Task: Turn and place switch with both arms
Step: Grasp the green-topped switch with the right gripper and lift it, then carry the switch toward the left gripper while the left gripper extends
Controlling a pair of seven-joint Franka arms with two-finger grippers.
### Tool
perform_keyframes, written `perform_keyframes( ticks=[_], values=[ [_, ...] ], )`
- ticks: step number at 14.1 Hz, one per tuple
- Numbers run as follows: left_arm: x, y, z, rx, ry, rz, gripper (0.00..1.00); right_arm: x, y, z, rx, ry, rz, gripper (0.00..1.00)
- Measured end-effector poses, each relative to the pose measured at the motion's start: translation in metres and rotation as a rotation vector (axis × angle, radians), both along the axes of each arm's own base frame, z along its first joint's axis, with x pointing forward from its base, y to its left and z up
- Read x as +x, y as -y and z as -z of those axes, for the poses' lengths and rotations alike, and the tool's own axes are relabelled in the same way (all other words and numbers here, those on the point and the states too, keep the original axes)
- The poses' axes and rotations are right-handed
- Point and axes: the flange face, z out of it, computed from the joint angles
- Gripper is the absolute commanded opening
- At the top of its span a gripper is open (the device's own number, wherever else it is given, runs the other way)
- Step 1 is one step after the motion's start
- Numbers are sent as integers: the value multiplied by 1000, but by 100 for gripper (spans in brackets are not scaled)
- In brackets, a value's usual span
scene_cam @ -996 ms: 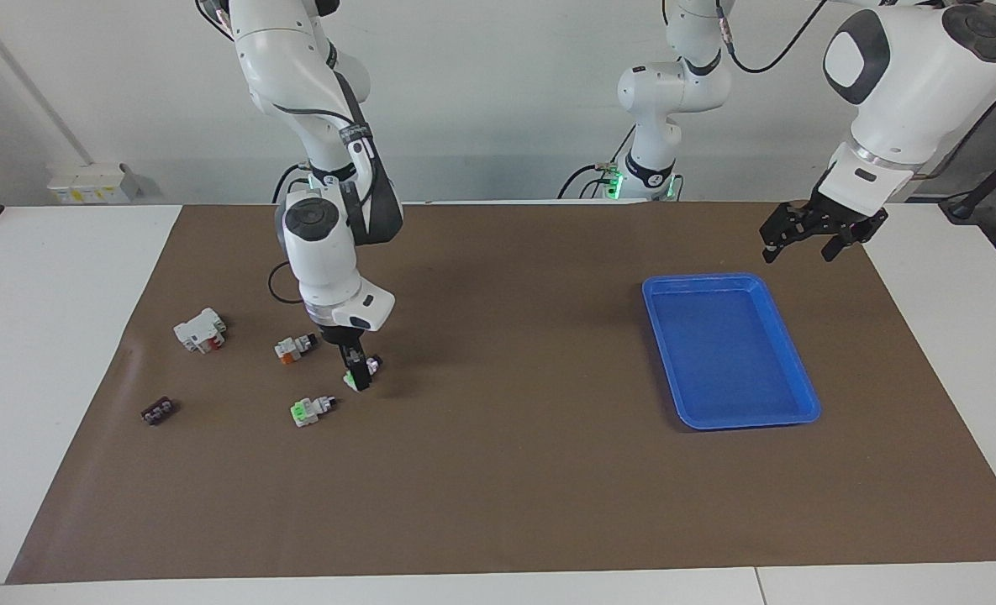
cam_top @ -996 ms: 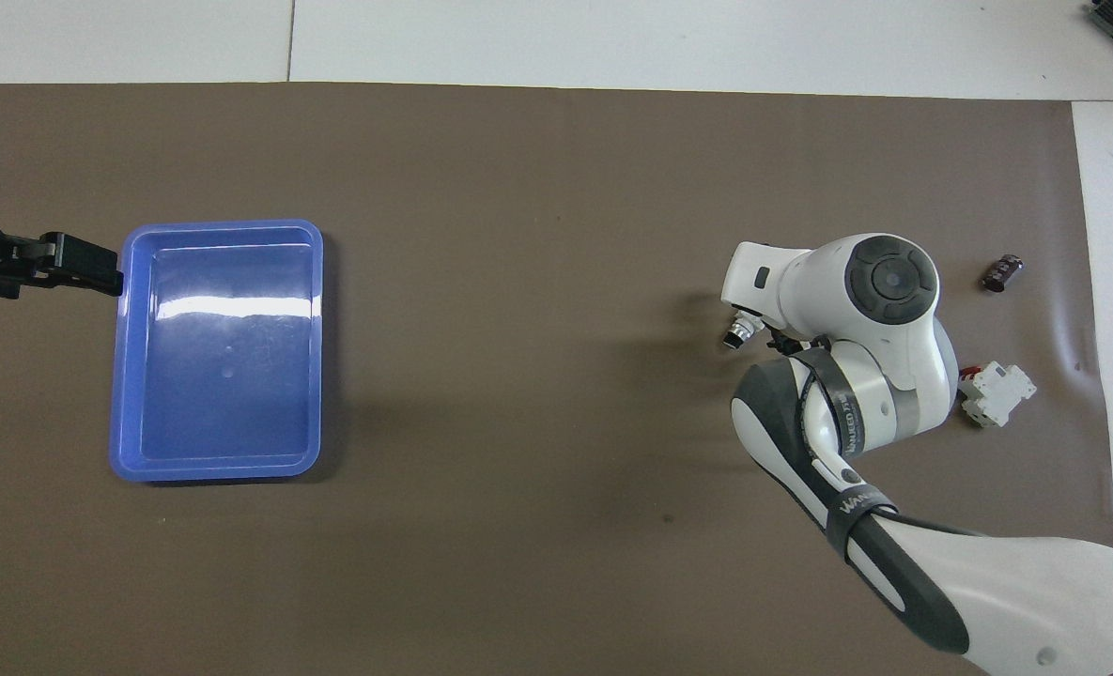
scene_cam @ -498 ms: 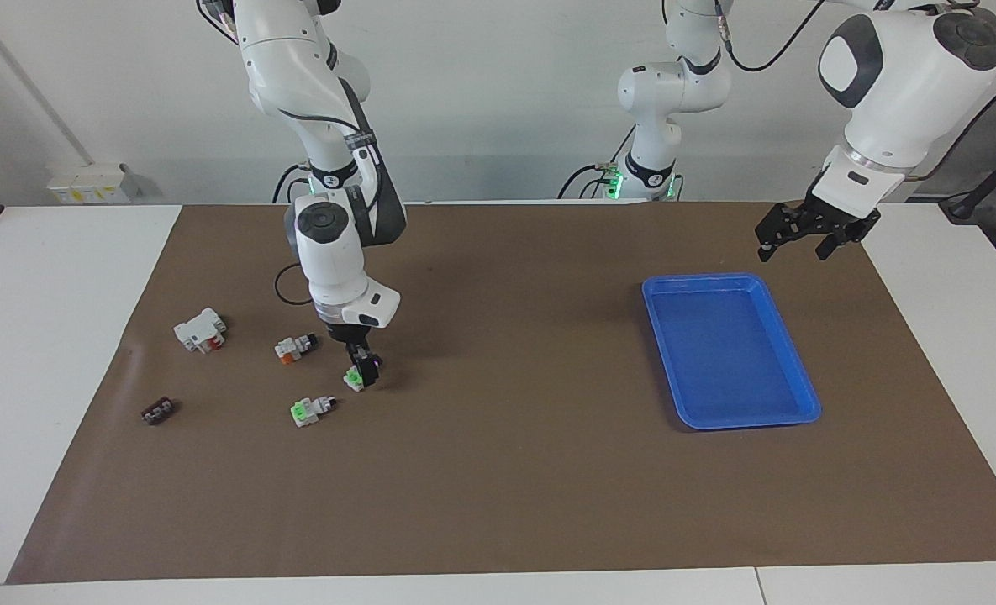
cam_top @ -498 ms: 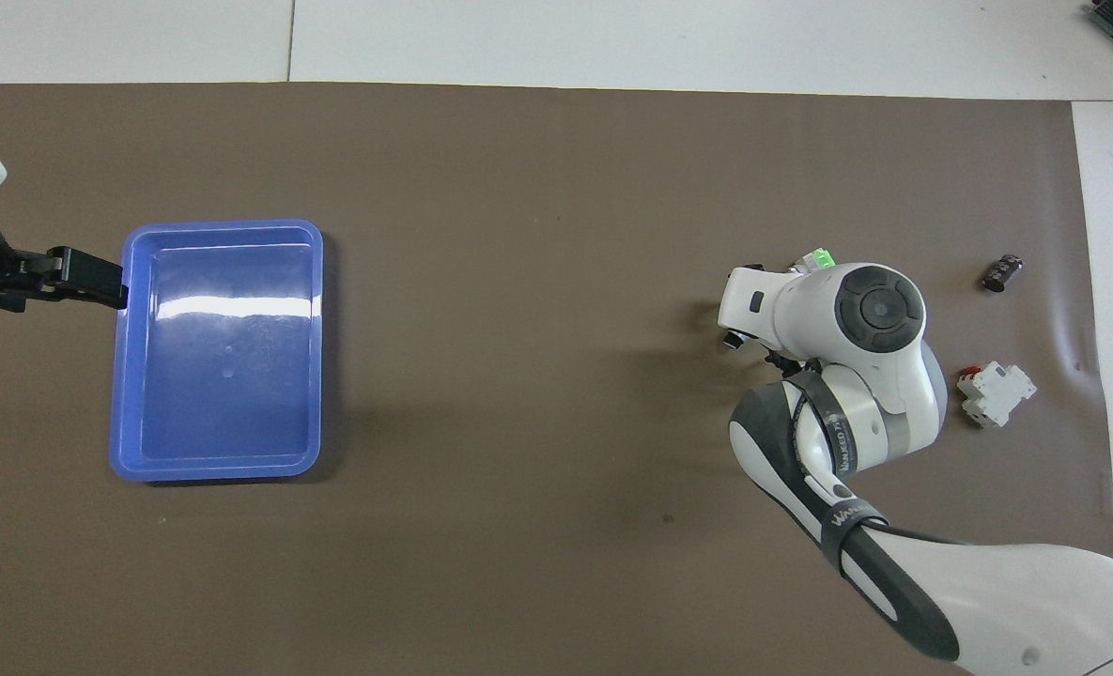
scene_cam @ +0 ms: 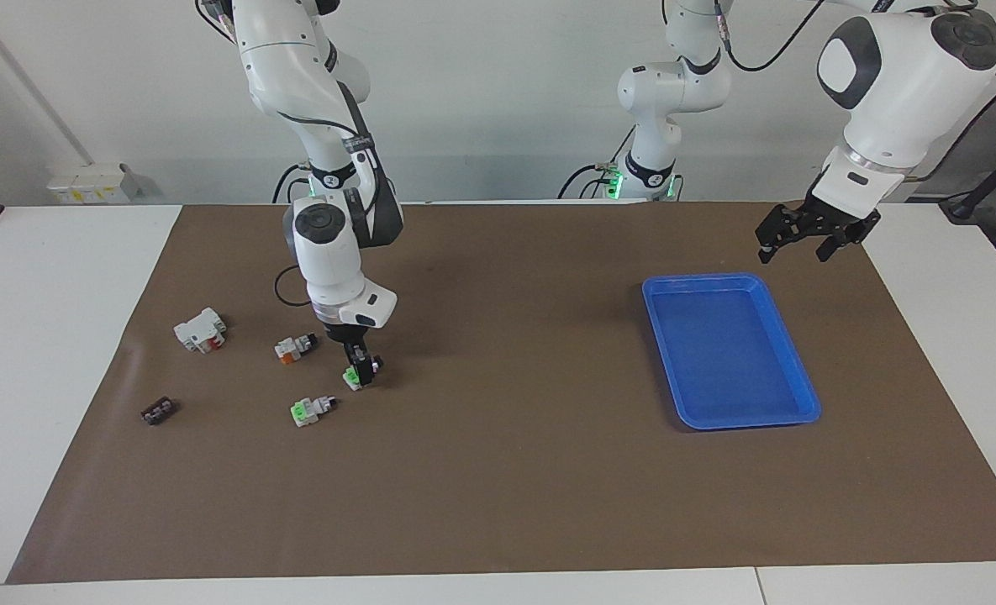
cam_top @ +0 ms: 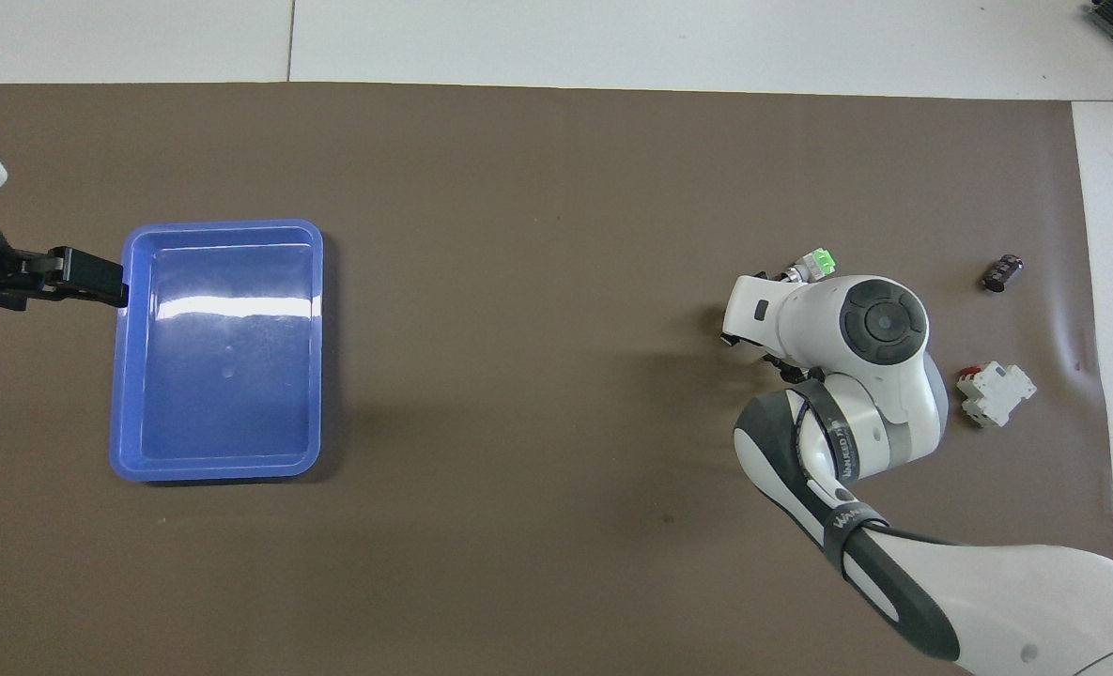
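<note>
The switch (scene_cam: 351, 376), a small white block with a green face and a lilac collar, lies on the brown mat toward the right arm's end of the table. My right gripper (scene_cam: 360, 368) points straight down and sits right at it, low on the mat. It does not hold the switch yet; it is still wide open and just starting to close. In the overhead view the right arm's wrist (cam_top: 880, 319) covers both. My left gripper (scene_cam: 807, 238) hangs open and empty in the air over the mat just off the blue tray's (scene_cam: 792, 353) corner; it also shows beside the tray's rim (cam_top: 122, 376) as the left gripper (cam_top: 96, 279).
A second green-faced switch (scene_cam: 308, 410) (cam_top: 815, 262) lies a little farther from the robots. An orange-faced one (scene_cam: 292, 347) lies beside the right gripper. A bigger white block with a red patch (scene_cam: 200, 329) (cam_top: 996, 393) and a tiny dark piece (scene_cam: 157, 410) (cam_top: 1001, 272) lie toward the mat's end.
The right arm's wrist has shifted and straightened over the switch, uncovering the second green switch in the overhead view. The left gripper has barely moved.
</note>
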Motion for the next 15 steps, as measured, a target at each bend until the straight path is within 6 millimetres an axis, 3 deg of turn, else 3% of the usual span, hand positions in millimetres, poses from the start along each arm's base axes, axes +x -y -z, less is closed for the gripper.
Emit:
perform_keyframes(
  ticks=[6,8,11,15],
  values=[
    [-2,1,1,0,4,1,100,-1,2,-1,-15,-38,0,0],
    [-3,2,2,0,4,3,100,3,-4,-11,0,-50,11,0],
    [-3,3,2,0,3,6,100,8,-46,-44,166,-35,73,0],
    [-6,21,1,-27,-1,27,100,9,-125,-110,344,23,123,0]
  ],
)
